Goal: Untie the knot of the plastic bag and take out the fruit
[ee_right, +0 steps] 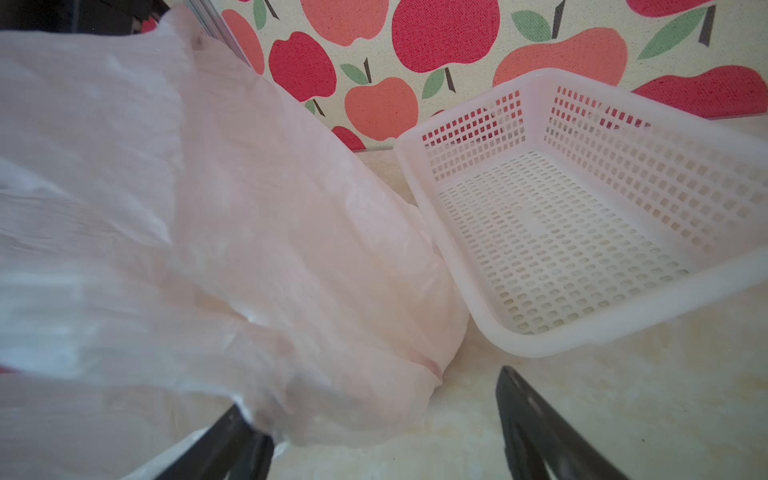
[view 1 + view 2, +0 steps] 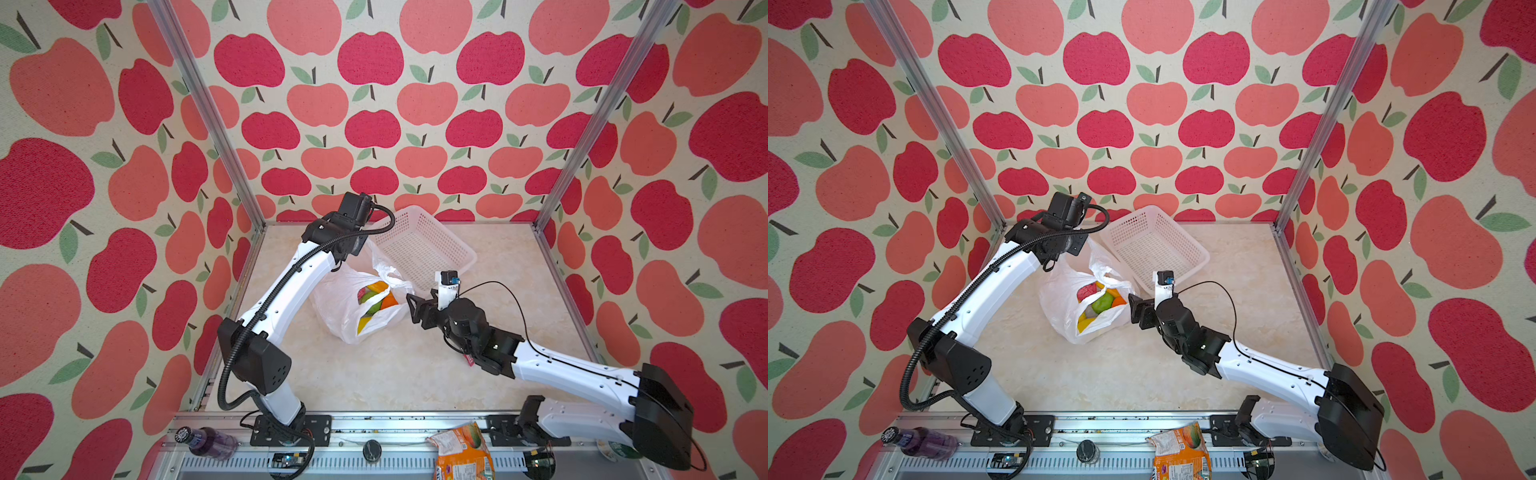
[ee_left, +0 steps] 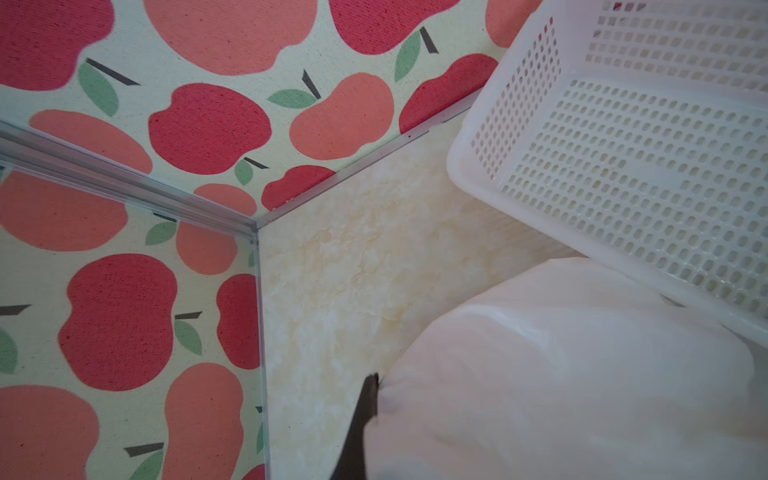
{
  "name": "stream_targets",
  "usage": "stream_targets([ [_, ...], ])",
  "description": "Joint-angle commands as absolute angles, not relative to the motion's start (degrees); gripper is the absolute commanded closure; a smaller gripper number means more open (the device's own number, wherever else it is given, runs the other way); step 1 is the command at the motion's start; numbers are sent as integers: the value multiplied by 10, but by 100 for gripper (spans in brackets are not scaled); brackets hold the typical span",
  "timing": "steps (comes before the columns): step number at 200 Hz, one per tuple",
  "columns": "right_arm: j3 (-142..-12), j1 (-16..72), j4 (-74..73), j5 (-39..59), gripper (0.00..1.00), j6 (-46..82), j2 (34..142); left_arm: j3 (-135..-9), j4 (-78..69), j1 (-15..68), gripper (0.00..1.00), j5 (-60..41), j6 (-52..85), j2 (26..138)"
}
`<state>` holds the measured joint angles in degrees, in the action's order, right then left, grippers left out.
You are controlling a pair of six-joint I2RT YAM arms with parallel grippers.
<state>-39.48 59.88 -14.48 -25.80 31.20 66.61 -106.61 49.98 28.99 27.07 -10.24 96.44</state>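
The left gripper (image 3: 374, 390) reaches down and pinches the plastic bag (image 2: 332, 307). The right gripper (image 2: 417, 309) lies low beside it, fingers apart.

Just ahead of my right pincer (image 1: 374, 424) a white perforated basket (image 1: 623, 322) stands on the marbled tabletop (image 1: 623, 395), while a purple bottle (image 2: 208, 442) and an orange snack bag (image 2: 463, 455) lie well behind it.
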Motion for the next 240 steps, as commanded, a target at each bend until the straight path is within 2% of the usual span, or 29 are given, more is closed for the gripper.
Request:
stream_targets([
  [1, -387, 599, -137, -256, 11, 296, 650, -1128, 530, 299, 100, 324, -116, 961],
  [36, -388, 603, -141, -249, 3, 282, 649, -1140, 523, 327, 100, 349, -124, 927],
  [61, -384, 608, -151, -246, 1, 274, 652, -1101, 505, 356, 100, 383, -128, 898],
  [80, -384, 617, -156, -246, 1, 263, 656, -1037, 484, 379, 100, 412, -113, 868],
  [126, -402, 640, -152, -253, 1, 224, 673, -836, 454, 416, 100, 398, -6, 774],
  [170, -419, 666, -145, -249, 1, 170, 673, -750, 486, 504, 100, 385, 76, 746],
  [210, -389, 716, -156, -230, 1, 102, 642, -649, 451, 585, 100, 374, 131, 726],
  [240, -310, 725, -225, -263, 1, 95, 637, -571, 360, 586, 100, 379, 140, 701],
])
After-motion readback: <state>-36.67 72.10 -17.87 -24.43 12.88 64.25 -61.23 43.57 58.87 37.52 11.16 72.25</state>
